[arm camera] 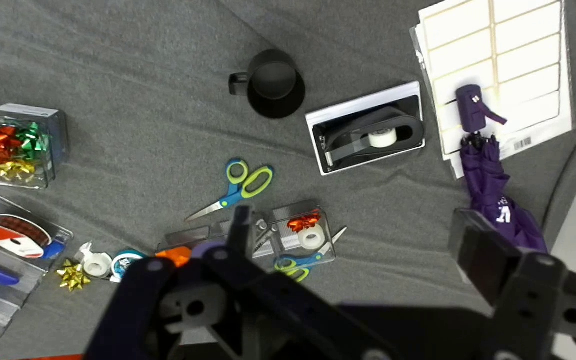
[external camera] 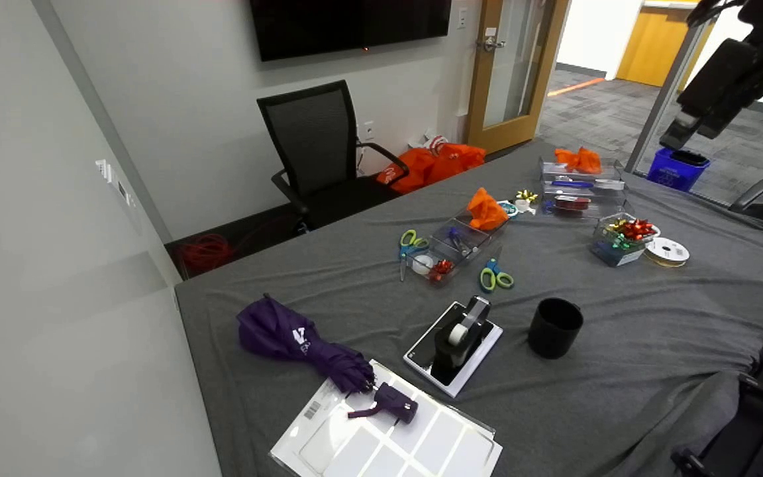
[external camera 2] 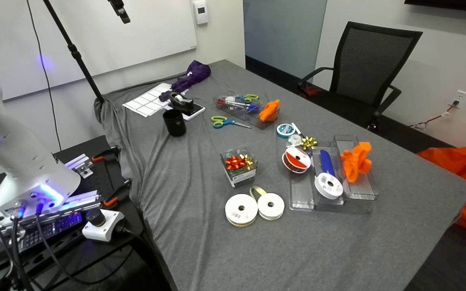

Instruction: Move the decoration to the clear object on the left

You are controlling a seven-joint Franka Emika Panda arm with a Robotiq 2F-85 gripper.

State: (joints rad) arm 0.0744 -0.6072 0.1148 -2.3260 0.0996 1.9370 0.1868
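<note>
The loose gold bow (arm camera: pixel 73 275), probably the decoration meant, lies on the worktop (arm camera: pixel 143 125) just beside the white roll (arm camera: pixel 105 264), apart from the clear box (arm camera: pixel 58 132). It should be light and springy, but its loops may crush, so a gentle hold low around its middle seems best. The tool (arm camera: pixel 358 230) is spread wide and grasps nothing.

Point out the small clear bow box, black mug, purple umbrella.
Small clear bow box (external camera 2: pixel 242 176): in an exterior view, labelled wall.
Black mug (external camera: pixel 552 336): in an exterior view, outer wall.
Purple umbrella (arm camera: pixel 489 186): in the wrist view, folded canopy.
</note>
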